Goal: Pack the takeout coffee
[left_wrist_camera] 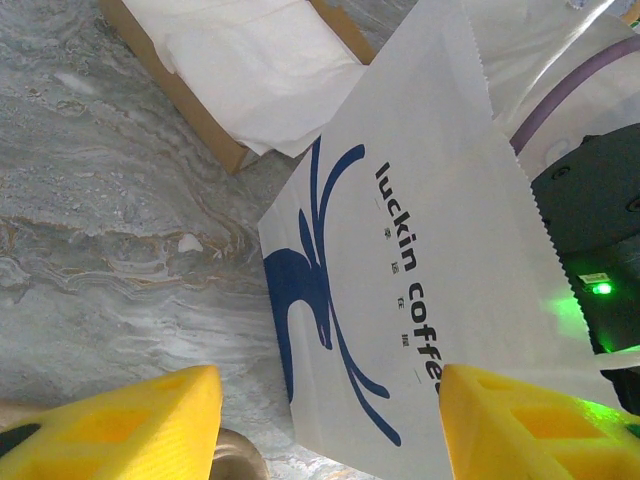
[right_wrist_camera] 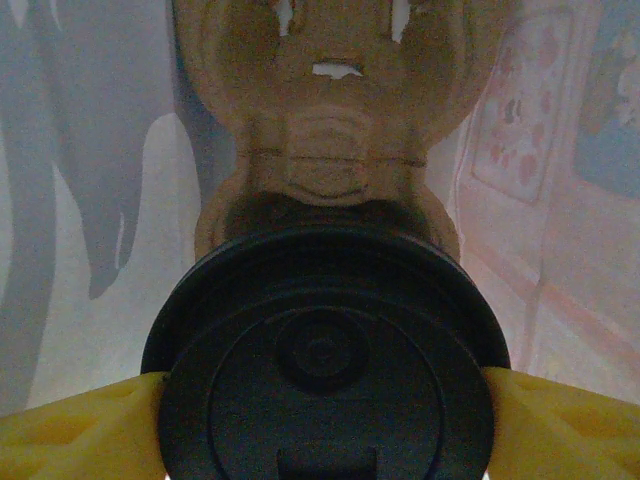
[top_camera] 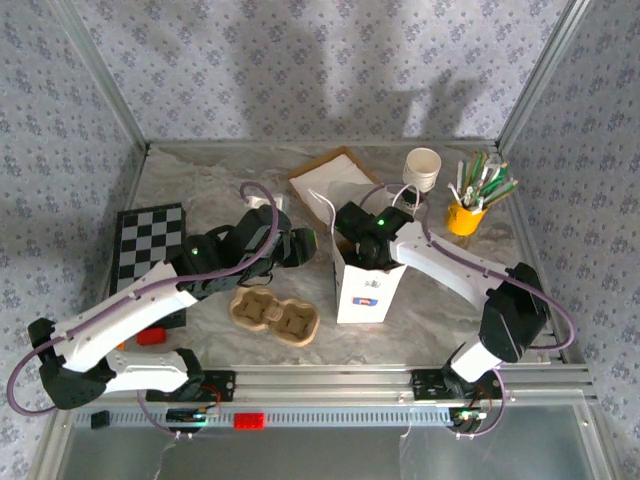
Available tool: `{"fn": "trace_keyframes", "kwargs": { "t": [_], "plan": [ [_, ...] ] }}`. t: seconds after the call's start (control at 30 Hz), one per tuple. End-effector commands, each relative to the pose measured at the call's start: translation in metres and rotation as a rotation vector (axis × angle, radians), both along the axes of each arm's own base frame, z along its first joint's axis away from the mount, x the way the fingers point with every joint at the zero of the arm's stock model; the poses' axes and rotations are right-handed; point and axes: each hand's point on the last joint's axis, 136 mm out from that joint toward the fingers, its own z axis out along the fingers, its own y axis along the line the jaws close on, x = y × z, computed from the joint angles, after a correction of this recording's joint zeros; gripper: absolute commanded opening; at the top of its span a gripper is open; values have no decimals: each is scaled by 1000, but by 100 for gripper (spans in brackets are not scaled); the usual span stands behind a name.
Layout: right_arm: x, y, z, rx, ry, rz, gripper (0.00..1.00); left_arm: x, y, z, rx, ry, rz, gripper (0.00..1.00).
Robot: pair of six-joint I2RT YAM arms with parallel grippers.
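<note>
The takeout coffee (right_wrist_camera: 322,340) stands upright inside the white paper bag (top_camera: 368,292) at the middle of the counter (top_camera: 430,322). Its black lid faces the right hand (right_wrist_camera: 322,392), which reaches straight down through the bag's mouth, in line with the cup's long axis. A pulp carrier (right_wrist_camera: 330,150) stretches from the cup toward 12 o'clock. The right hand's yellow fingers (right_wrist_camera: 80,430) sit at the lid's 3 and 9 o'clock, close against its rim. Whether they clamp it or hang slack, I cannot tell. The left hand (left_wrist_camera: 325,420) waits at the bag's 9 o'clock, fairly wide, the bag's printed side between its fingers, gripping nothing. The right arm is plainly nearer.
</note>
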Motion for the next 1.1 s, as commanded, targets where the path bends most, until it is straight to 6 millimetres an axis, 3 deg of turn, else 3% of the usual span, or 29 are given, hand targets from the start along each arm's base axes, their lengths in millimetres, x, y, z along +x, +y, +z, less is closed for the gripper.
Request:
{"fn": "trace_keyframes", "kwargs": {
  "t": [0.0, 0.77, 1.07],
  "plan": [
    [0, -13, -13, -86, 25, 1, 79, 1, 2, 2, 10, -16, -4, 59],
    [5, -13, 6, -79, -11, -10, 100, 1, 0, 1, 10, -9, -10, 59],
    [6, -13, 10, -77, -23, -14, 100, 1, 0, 0, 11, -9, -10, 59]
  ]
}}
